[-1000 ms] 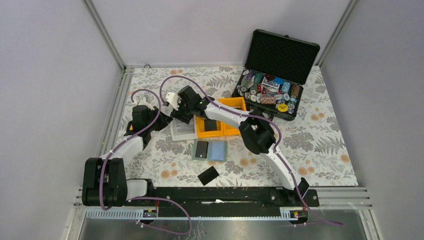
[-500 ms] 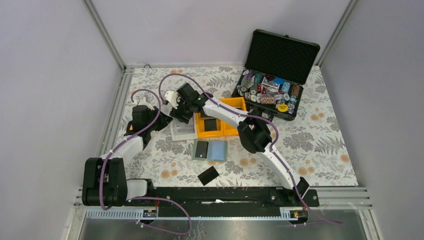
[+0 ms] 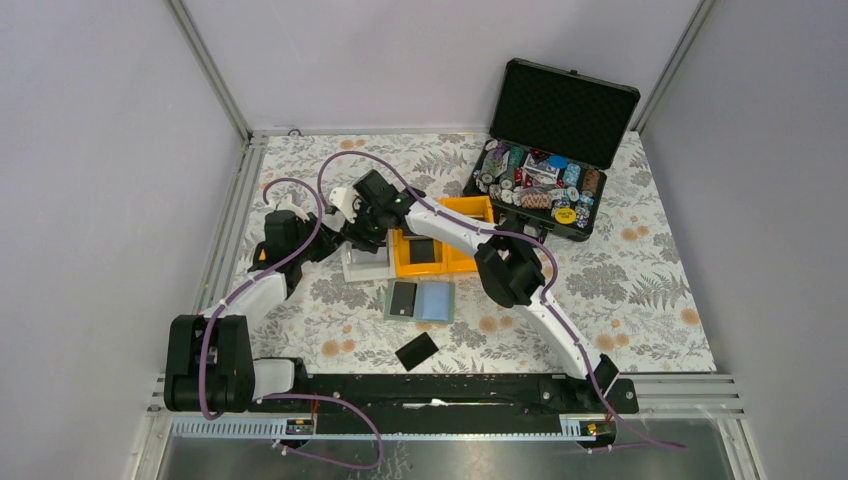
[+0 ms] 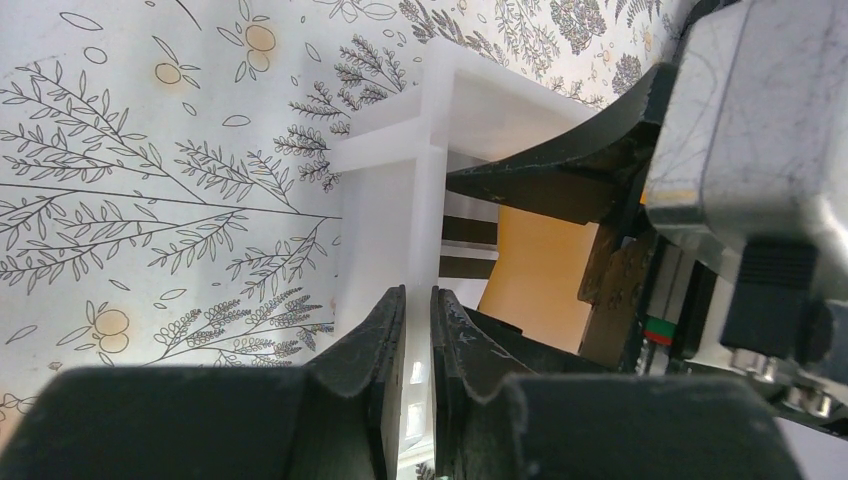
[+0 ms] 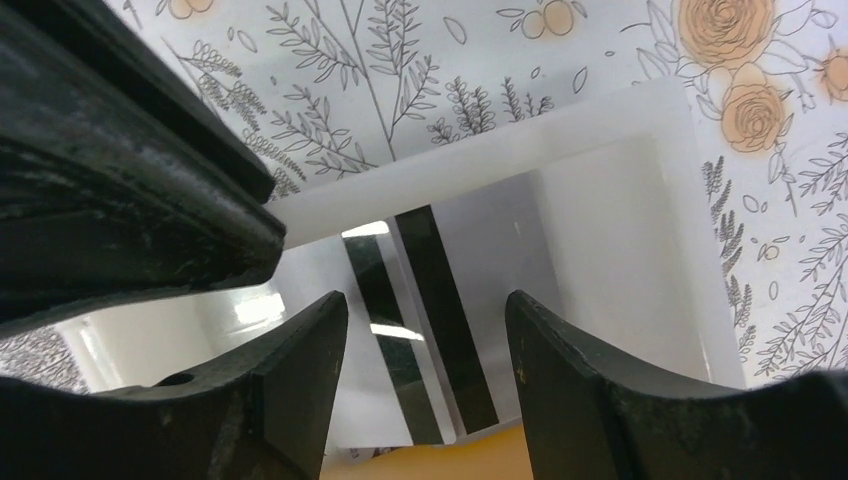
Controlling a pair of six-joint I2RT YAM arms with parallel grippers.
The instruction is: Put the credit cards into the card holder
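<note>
While the left fingers (image 4: 372,345) sit nearly shut with one wall of the white bin (image 4: 395,195) pinched between them, apparently steadying it, the right fingers (image 5: 575,400) hang spread wide over the bin's inside, holding nothing. The bin sits left of the middle of the counter (image 3: 640,300), about halfway between the near and far edges. Both arms meet there, the right one reaching across from its own side. Inside the bin are silvery-grey credit cards (image 5: 500,265), at least two overlapping, flat on the floor, each with a black stripe; exact count cannot be told. Key relation: the cards lie directly below and between the right fingers. Their stripes, hence their long axis, run away from the wrist camera at a slight slant, crosswise to the line the fingers close along. Judgement: the right arm is the picker, and a closing pinch would meet the long edges. Thin cards lying flat will likely slip unless one fingertip gets under an edge or crowds the card against the wall. The card holder (image 3: 437,300) lies open toward the near edge, about mid-width, with a pocketed black card (image 3: 403,298) in its left side; the pale blue right pocket looks unfilled. A loose black card (image 3: 416,351) lies closer to the near edge. A dark card (image 3: 422,250) rests in the yellow bin (image 3: 470,207), just beside the white one. Task looks early.
</note>
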